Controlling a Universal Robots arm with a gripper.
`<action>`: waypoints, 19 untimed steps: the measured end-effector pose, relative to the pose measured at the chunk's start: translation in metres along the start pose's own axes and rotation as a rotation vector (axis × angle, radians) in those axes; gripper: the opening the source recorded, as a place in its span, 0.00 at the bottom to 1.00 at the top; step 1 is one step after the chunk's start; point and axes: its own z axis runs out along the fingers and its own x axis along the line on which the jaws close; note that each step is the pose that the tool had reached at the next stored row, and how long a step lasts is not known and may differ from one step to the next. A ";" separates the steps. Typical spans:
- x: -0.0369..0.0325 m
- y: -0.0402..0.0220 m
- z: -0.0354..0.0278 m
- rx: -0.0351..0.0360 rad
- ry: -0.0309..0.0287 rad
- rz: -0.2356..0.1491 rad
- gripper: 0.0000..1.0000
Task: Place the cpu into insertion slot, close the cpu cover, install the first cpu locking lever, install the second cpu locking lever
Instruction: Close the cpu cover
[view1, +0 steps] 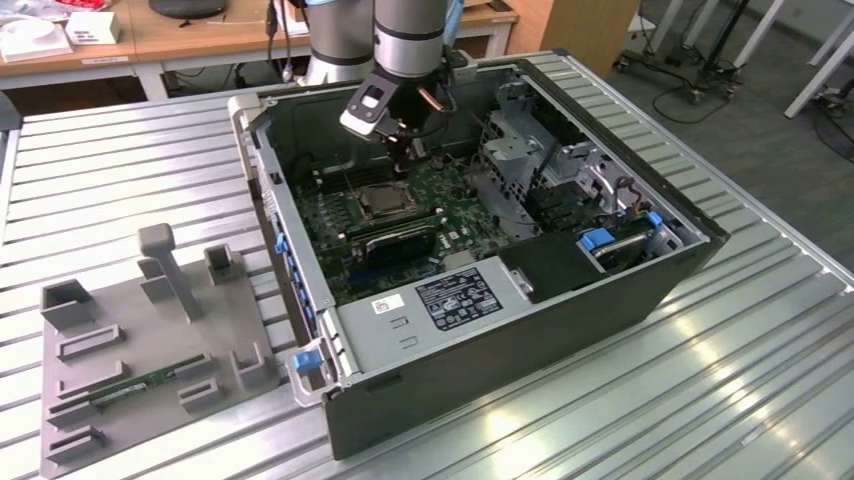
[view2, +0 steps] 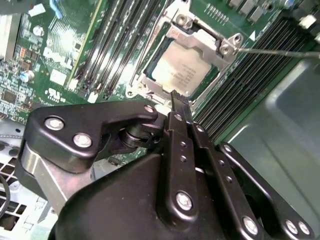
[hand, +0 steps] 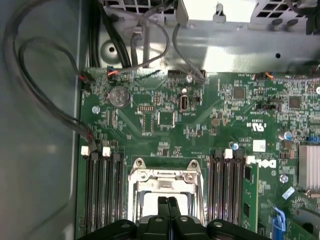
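Closed together, the hand hangs just beside the cpu, seemingly seated beneath the cpu cover.

So there's an open black PC case mid-frame in the exterior view, parked on a ribbed metal table, with a blue drive caddy toward its right side. Lower left has a grey fixture tray with a green memory stick lying in it. A wooden desk sits upper left.
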 end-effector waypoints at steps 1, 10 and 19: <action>0.0000 -0.0018 0.0003 0.0000 -0.0004 0.000 0.11; 0.0001 -0.0153 0.0028 0.0002 -0.0086 0.000 0.11; 0.0002 -0.0254 0.0069 0.0001 -0.0127 0.000 0.11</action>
